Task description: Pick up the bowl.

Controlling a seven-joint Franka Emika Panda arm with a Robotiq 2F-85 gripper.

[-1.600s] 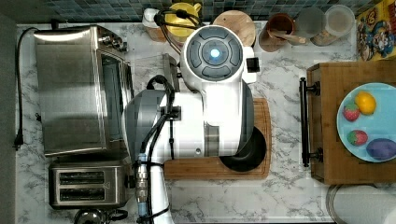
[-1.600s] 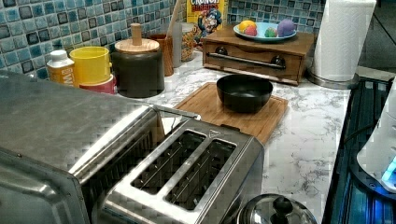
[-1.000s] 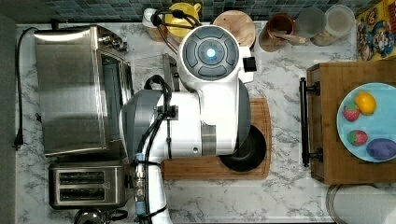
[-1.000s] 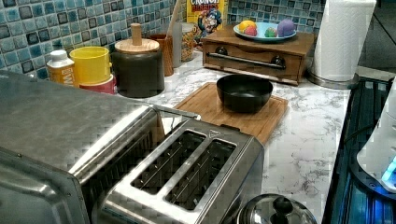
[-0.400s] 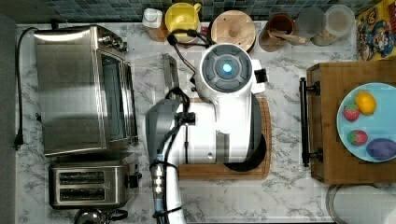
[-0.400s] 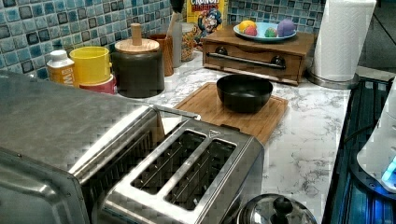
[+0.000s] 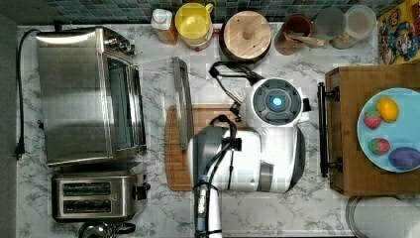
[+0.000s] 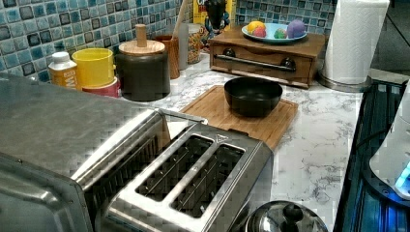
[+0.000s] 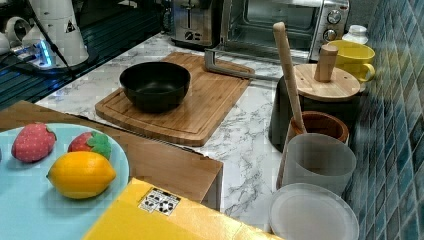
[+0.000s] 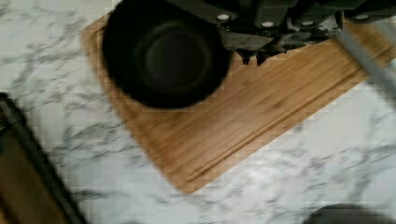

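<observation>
1. Yellow cardboard shows in the right view's foreground: a box with a small white label of recycling-type symbols, too small to read. A cereal box with a cartoon figure stands at the desk's back edge; its lettering cannot be made out.
2. The bowl is round, fairly deep and all black, with a glossy inside. It sits upright on the wooden cutting board, towards the end nearer the wooden drawer box that carries the light blue plate of fruit.
3. The board lies on the marble desk, in front of the dark pot with a round wooden lid.
4. In the wrist view the hand hangs above the board just beside the bowl's rim, touching nothing. Its two dark tips seem close together, but I cannot tell for sure how far open it is.
5. In the top view the white arm covers the bowl's end of the board.
</observation>
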